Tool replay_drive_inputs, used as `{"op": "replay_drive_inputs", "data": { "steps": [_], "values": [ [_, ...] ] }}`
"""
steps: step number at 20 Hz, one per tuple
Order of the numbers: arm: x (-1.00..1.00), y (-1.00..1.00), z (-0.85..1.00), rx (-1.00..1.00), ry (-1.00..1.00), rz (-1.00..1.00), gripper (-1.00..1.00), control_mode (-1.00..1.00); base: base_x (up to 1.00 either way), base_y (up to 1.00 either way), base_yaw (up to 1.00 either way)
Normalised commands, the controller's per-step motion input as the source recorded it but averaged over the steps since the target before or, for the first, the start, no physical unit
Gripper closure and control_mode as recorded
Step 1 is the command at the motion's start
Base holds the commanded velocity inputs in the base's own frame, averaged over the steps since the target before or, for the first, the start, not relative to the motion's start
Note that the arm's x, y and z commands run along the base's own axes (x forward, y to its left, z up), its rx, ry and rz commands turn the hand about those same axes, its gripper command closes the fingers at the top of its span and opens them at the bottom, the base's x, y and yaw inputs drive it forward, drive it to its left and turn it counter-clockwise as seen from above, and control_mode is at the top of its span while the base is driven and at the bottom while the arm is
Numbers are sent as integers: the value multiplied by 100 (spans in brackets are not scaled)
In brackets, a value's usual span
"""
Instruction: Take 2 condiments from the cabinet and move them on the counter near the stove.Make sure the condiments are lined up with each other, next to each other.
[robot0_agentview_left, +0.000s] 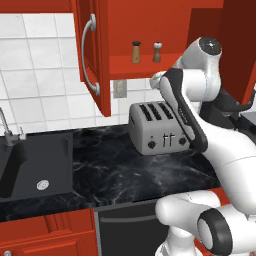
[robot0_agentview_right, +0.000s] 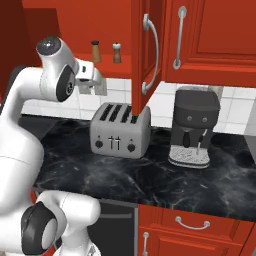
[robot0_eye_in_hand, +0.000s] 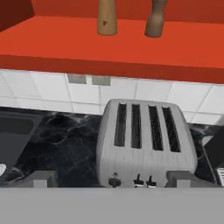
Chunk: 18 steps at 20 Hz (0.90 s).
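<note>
Two small brown condiments stand side by side on the red shelf of the open cabinet: one with a dark cap, one with a pale grey top. My gripper hangs just below and in front of the shelf edge, above the toaster. It is open, fingers wide apart and nothing between them. The black counter lies below. The stove is out of view.
A silver toaster sits right under my hand. The cabinet's open door juts out over the counter. A black sink lies left and a coffee machine stands right of the toaster.
</note>
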Motion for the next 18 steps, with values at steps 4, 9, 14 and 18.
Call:
{"op": "replay_drive_inputs", "data": {
  "steps": [4, 9, 14, 18],
  "values": [
    [53, 28, 18, 7, -21, -12, -100, -100, 0, 0, 0],
    [57, 17, 15, 10, -17, -9, -100, -100, 0, 0, 0],
    [52, 4, 24, 10, -6, -2, -100, -100, 0, 0, 0],
    [40, 0, 28, 2, 0, 0, -100, -100, 0, 0, 0]
  ]
}}
